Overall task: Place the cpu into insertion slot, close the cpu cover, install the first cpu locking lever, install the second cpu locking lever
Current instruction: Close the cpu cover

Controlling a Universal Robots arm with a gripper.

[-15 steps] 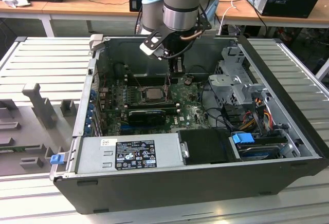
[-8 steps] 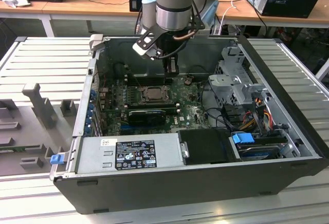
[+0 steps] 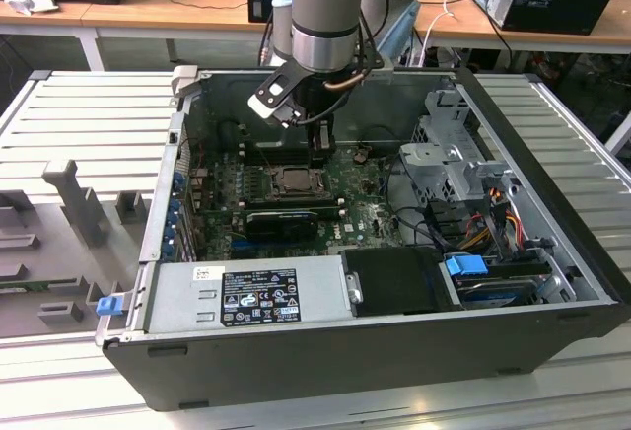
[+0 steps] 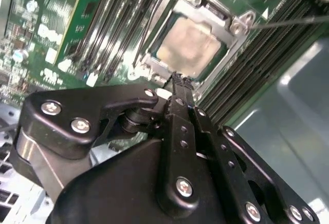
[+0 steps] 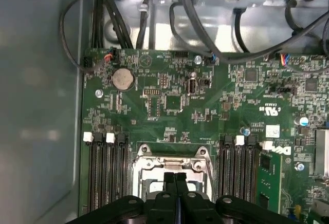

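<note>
Gripper (image 4: 177, 77) fingers are pressed together with nothing pinched between them, their tips hanging just over the rim of the insertion slot (image 5: 141, 157). One cpu (image 4: 187, 44) sits in that one slot, and the one cpu cover (image 4: 224, 49) looks to lie down over it, so I'd say the work stands at the locking levers. I count one thin lever rod (image 4: 288, 22) reaching out over the memory slots (image 5: 105, 172), which flank the socket in two banks. Seating it calls for a steady push from closed tips.

One cpu (image 4: 191, 44), one insertion slot (image 3: 294, 179) and one cpu cover (image 4: 230, 49) are showing; one coin cell (image 5: 123, 79) is sitting near the motherboard's (image 5: 169, 116) corner.
</note>
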